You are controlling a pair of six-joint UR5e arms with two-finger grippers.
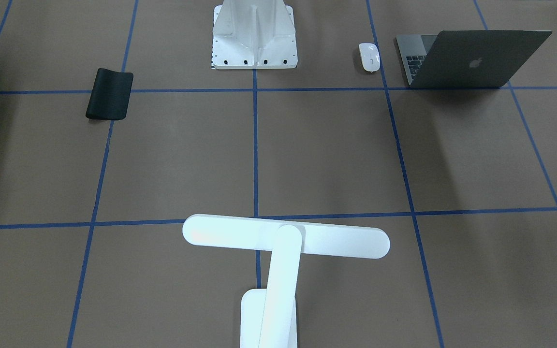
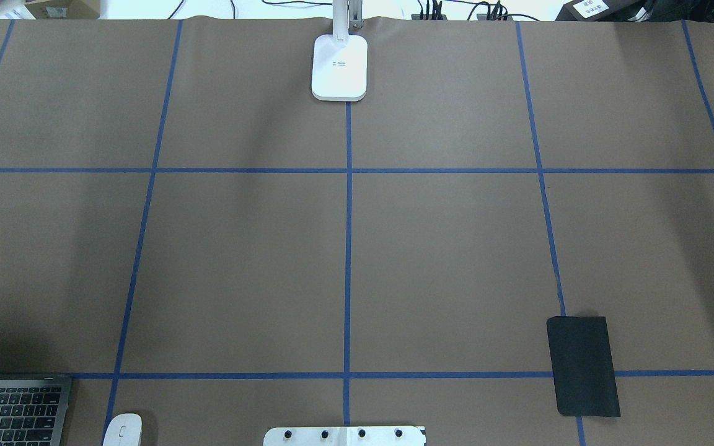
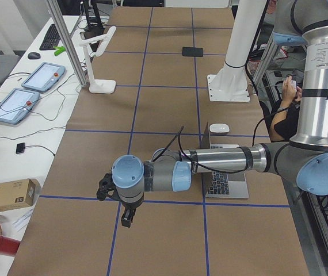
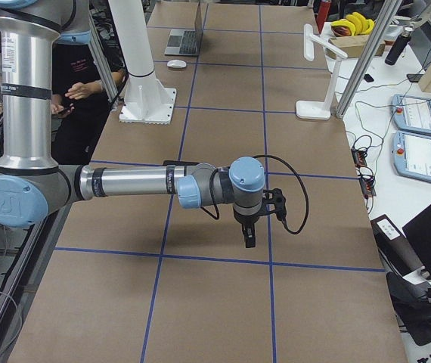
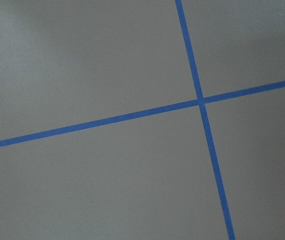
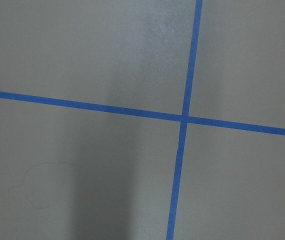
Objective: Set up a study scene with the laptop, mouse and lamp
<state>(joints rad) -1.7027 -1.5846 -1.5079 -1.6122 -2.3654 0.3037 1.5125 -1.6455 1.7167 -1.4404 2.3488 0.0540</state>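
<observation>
The grey laptop stands open near the robot's left corner of the table; its keyboard shows in the overhead view. The white mouse lies beside it, toward the pedestal, and shows in the overhead view. The white lamp stands at the far middle edge, its base on the centre line. My left gripper hangs above bare table, out past the laptop. My right gripper hangs above bare table at the other end. Both show only in side views, and both are open.
A black mouse pad lies on the robot's right side, also in the overhead view. The white bolted pedestal stands at the near middle edge. Blue tape lines grid the brown table. A person sits behind the robot.
</observation>
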